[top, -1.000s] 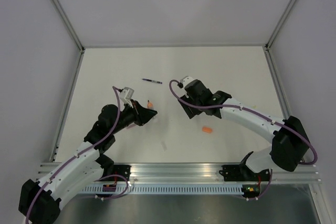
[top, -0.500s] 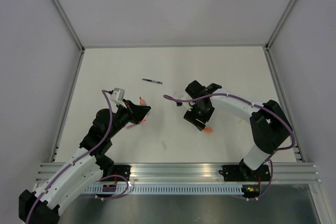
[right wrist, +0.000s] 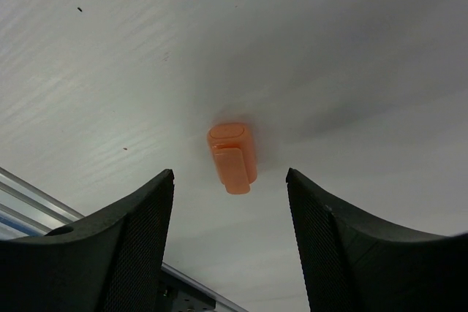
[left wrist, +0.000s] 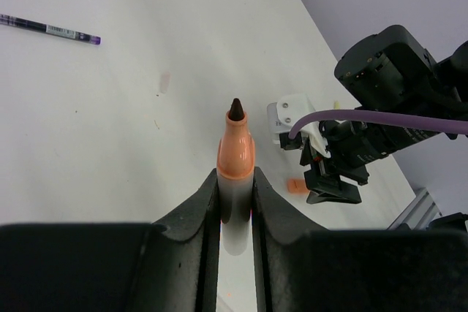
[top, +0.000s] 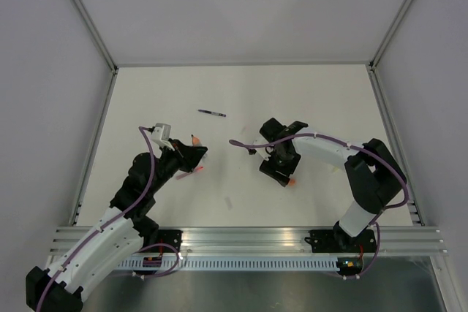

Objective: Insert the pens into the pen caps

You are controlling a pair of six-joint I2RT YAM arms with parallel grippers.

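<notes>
My left gripper (left wrist: pixel 235 180) is shut on a pen (left wrist: pixel 235 166) with a pale barrel, an orange neck and a dark tip pointing away from me; it shows in the top view (top: pixel 194 141) held above the table. An orange pen cap (right wrist: pixel 232 156) lies on the table between and just beyond my open right gripper (right wrist: pixel 230 180). In the top view the right gripper (top: pixel 286 175) hangs over the cap (top: pixel 292 180), which peeks out at its lower edge. A dark purple pen (top: pixel 211 113) lies farther back; it also shows in the left wrist view (left wrist: pixel 50 28).
The white table (top: pixel 329 107) is walled by grey panels with aluminium posts. A metal rail (top: pixel 248 237) runs along the near edge by the arm bases. The right arm's purple cable (left wrist: pixel 380 118) loops near its wrist.
My right gripper swung from the table's middle down and right to sit over the orange cap. My left gripper pulled back left with the pen, then held nearly still.
</notes>
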